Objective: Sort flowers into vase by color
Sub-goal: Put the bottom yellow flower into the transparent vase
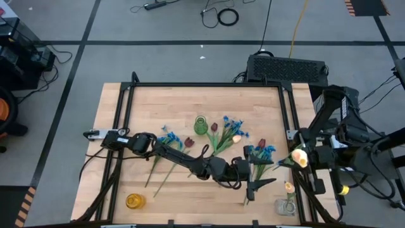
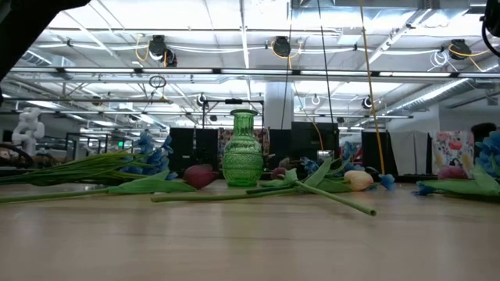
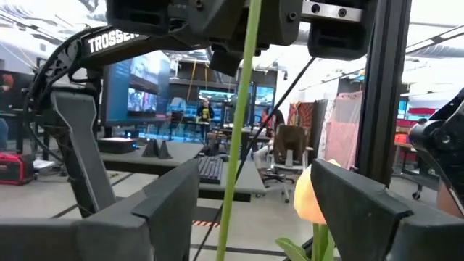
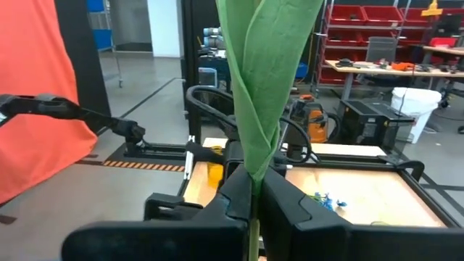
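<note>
At table's right edge, cream-yellow artificial tulip (image 1: 299, 158) held aloft on long green stem, right gripper (image 4: 255, 190) clamped on stem, probably bound for clear glass vase (image 1: 285, 206) already holding 1 yellow tulip. Left gripper (image 1: 261, 184) nearby, fingers spread wide, empty. Remaining flowers scattered around green glass vase (image 1: 200, 125).

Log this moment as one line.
right end effector: shut on cream tulip, right table edge | left end effector: open, near it | green vase: empty

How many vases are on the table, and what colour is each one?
Green vase: 1
Yellow vase: 1
Clear vase: 1
Total: 3 vases
</note>
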Motion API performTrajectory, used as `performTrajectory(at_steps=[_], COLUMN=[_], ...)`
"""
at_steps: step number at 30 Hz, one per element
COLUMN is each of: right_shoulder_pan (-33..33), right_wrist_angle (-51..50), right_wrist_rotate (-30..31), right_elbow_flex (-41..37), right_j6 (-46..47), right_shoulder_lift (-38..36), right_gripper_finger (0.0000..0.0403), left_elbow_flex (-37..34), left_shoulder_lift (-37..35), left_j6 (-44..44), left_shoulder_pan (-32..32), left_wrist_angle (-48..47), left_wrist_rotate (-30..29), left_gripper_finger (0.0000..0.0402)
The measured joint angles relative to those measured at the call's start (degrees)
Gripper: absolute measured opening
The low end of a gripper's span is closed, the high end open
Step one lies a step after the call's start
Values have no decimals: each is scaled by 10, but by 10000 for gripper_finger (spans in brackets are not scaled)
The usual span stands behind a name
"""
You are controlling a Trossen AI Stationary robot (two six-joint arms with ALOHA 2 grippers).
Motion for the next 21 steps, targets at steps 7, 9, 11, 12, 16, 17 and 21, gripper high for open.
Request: performTrajectory(at_steps=[7,9,11,12,16,17,21], right_shoulder_pan=[-8,-9,-11,-11,-11,-11,-11], right_wrist_angle=[2,3,3,3,3,3,3], right_wrist_rotate=[-2,-2,-2,-2,-2,-2,-2], right_elbow_flex=[0,0,0,0,0,0,0], right_j6=[7,8,8,8,8,8,9], right_shoulder_lift=[1,1,2,2,2,2,2], right_gripper_finger=[6,6,6,6,6,6,6], left_elbow_flex=[0,0,0,0,0,0,0], left_shoulder_lift=[1,1,1,1,1,1,1], left_j6=[-30,-30,-30,-30,-30,-30,-30], left_shoulder_pan=[17,18,18,18,19,19,18], left_wrist_angle=[-19,-19,-18,-18,-20,-21,-33], left_wrist_rotate=[1,8,12,13,15,18,36], left_gripper_finger=[238,213,185,169,105,89,35])
